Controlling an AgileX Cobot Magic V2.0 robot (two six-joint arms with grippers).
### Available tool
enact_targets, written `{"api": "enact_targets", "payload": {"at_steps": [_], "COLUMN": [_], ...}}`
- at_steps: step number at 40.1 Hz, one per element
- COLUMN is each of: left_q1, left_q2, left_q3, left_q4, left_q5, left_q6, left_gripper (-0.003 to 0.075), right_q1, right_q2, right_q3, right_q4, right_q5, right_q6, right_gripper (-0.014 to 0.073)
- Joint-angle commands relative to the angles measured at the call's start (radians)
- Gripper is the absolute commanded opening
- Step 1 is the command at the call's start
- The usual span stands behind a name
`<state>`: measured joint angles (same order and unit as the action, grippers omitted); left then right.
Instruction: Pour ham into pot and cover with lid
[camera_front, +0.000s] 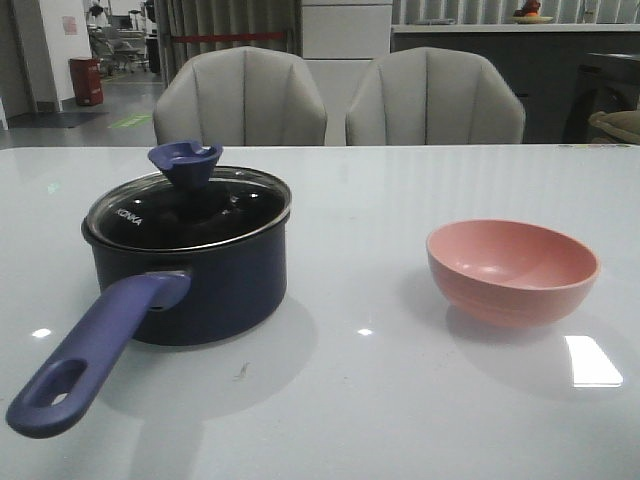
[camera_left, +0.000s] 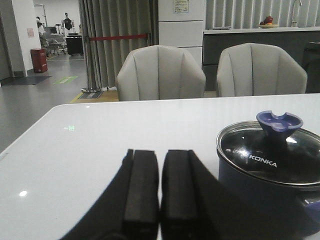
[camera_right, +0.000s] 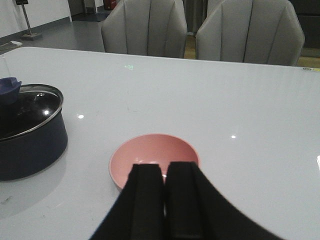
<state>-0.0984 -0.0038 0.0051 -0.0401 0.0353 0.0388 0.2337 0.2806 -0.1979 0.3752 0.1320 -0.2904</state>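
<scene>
Showroom-like hall: padded chairs (camera_front: 240, 97), curtains (camera_left: 117, 45), rope barrier (camera_left: 118, 37).

Lid (camera_front: 188, 205) sits on pot (camera_front: 185, 285); pink bowl (camera_front: 512, 270) looks empty, apparently.

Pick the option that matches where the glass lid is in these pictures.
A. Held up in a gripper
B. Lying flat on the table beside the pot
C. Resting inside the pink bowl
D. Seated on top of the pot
D: the lid sits on the pot, its metal rim around the pot's top and its blue knob up; the pink bowl stands apart.
</scene>
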Motion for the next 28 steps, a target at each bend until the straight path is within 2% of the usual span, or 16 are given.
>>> {"api": "enact_targets", "payload": {"at_steps": [1,28], "left_q1": [0.002,0.002], "left_q2": [-0.009,-0.009], "left_q3": [0.020,0.020], "left_q4": [-0.002,-0.002], "left_q5": [-0.081,-0.081], "left_q6": [-0.011,-0.011], "left_gripper": [0.0113,0.0113], "right_q1": [0.001,-0.002], "right_q2": [0.007,0.007], "right_q3": [-0.030,-0.024], "right_q4": [0.002,-0.022], "right_q5": [-0.076,-0.091], "right_q6": [0.000,0.000], "right_gripper": [0.0161,0.0161]}}
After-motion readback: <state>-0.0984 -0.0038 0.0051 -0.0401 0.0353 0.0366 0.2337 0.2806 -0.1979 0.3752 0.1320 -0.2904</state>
